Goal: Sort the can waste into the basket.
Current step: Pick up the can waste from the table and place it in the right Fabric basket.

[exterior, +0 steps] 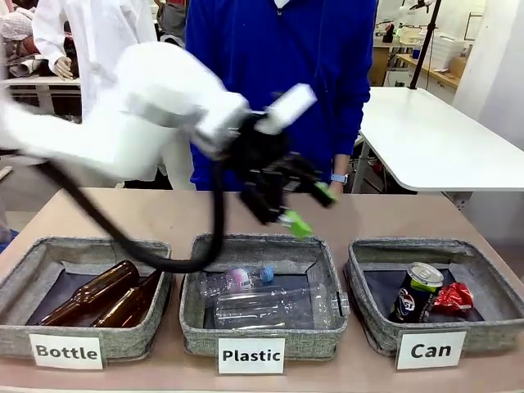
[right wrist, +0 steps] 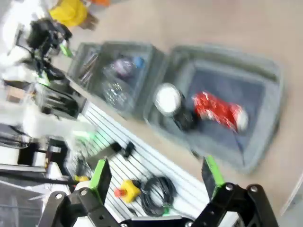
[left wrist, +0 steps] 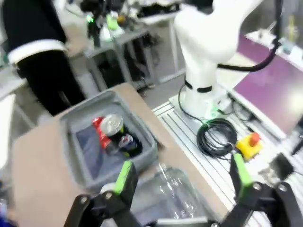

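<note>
The basket (exterior: 377, 323) marked "Can" is rough grey woven cloth with a dark matt lining and a white paper label, and it sits on a smooth, matt tan desk (exterior: 98, 214). Inside, the dark can (exterior: 413, 295) is glossy metal with a shiny silver top, and the red can (exterior: 453, 298) is crumpled, glinting metal. The neighbouring baskets hold glossy brown glass bottles (exterior: 94, 293) and clear plastic bottles (exterior: 270, 304).

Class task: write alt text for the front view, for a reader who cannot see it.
Three labelled baskets sit in a row; the Can basket holds a dark can and a crushed red can. The left arm's open end effector hovers above the Plastic basket.
</note>
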Action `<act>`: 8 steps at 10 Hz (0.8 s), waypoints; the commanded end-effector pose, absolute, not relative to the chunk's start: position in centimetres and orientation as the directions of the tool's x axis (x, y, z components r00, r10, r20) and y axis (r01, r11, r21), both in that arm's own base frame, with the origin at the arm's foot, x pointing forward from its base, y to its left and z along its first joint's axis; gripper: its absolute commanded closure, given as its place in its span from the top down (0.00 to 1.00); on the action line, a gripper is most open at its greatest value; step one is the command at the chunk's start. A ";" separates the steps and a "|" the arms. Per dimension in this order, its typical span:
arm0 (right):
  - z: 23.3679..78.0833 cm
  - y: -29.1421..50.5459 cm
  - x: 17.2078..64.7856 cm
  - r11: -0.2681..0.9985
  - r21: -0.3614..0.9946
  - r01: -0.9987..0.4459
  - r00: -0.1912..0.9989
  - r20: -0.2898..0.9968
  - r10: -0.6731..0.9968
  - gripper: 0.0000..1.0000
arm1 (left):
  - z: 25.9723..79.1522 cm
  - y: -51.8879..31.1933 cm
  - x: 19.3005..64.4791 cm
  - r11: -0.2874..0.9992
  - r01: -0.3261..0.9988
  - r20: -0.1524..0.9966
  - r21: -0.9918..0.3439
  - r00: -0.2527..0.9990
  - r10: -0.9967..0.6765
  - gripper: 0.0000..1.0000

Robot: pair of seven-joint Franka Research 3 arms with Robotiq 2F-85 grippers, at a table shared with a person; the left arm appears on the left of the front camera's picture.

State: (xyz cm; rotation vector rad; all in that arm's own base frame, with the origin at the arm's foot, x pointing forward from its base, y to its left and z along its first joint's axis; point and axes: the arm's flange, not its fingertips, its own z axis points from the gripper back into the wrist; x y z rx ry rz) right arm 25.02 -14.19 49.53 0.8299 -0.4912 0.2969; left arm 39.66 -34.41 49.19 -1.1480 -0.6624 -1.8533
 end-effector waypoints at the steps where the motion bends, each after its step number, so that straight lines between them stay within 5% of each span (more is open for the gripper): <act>1: 49.0 -10.3 30.9 0.539 0.647 -0.539 0.800 0.594 0.087 1.00 | 48.8 -23.6 36.6 -0.299 0.944 0.898 -0.140 -0.007 -0.440 1.00; 4: 48.9 -3.5 36.4 0.334 0.670 -0.663 0.737 0.661 0.140 1.00 | 47.0 -8.6 35.7 -0.193 0.799 0.809 -0.569 0.501 -0.308 1.00; 8: 47.1 0.9 39.5 0.287 0.747 -0.600 0.790 0.611 0.062 1.00 | 41.9 1.6 37.4 -0.173 0.626 0.640 -0.760 0.767 -0.039 1.00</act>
